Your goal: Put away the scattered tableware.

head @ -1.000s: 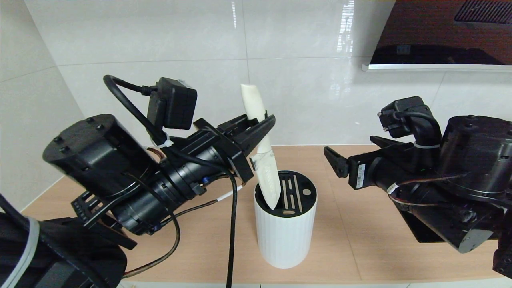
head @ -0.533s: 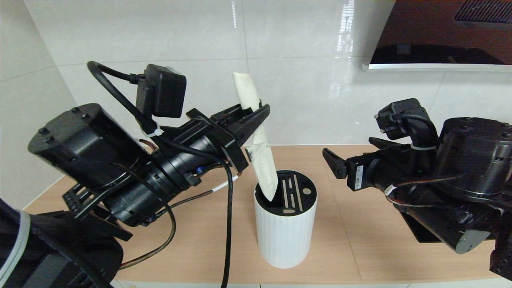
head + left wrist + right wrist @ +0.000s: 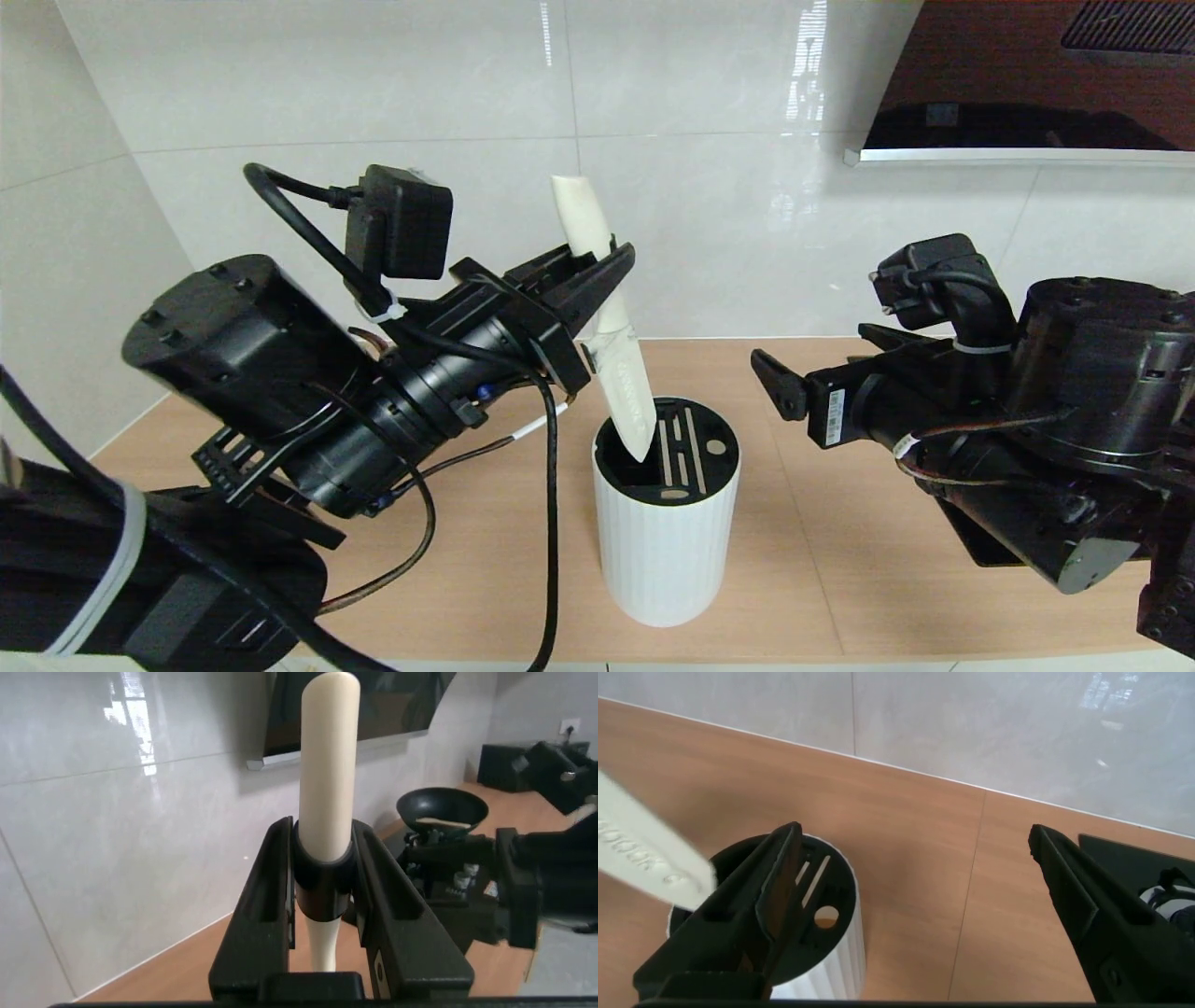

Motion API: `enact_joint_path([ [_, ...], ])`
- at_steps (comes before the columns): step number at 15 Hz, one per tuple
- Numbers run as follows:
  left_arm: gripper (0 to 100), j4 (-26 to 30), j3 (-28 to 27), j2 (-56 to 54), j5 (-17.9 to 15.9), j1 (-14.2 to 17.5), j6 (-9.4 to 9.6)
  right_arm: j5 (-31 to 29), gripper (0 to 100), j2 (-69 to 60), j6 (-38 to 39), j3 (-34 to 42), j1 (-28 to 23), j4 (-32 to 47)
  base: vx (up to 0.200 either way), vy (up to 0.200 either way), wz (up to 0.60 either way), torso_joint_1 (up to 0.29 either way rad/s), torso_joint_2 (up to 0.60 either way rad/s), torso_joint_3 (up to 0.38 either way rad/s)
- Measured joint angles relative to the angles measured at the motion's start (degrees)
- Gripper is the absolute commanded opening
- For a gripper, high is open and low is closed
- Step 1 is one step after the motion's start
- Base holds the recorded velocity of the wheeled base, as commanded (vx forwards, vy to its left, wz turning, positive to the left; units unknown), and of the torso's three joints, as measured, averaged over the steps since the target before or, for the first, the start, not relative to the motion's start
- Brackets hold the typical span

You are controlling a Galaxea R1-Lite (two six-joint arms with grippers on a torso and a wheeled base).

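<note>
One white knife (image 3: 627,397) is nearly put away. Your left gripper (image 3: 611,271) is clamped on its handle, with the blade pointing down at a tilt and the tip at the wide opening of the knife block (image 3: 667,532) on the wooden counter (image 3: 840,560). You can't tell whether the tip has entered. Your right gripper (image 3: 913,835) hangs spread wide and empty beside the block. The blade has yet to be lowered fully and released.

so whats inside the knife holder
The white knife, held by the left gripper, has its tip at the knife holder's wide opening. Other slots look vacant; its depths are hidden.
</note>
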Motion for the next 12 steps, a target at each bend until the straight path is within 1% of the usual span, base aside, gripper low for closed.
enact_joint_path([
  [3,0,-0.9,-0.1,2.2,-0.1,0.1,-0.06,0.0,100,0.0,0.0,0.0,0.0,0.0,0.000,0.000,0.00,0.000,0.00,0.000],
  [12,0,-1.0,0.1,6.0,-0.1,0.1,0.00,0.0,100,0.1,0.0,0.1,0.0,0.0,0.000,0.000,0.00,0.000,0.00,0.000],
])
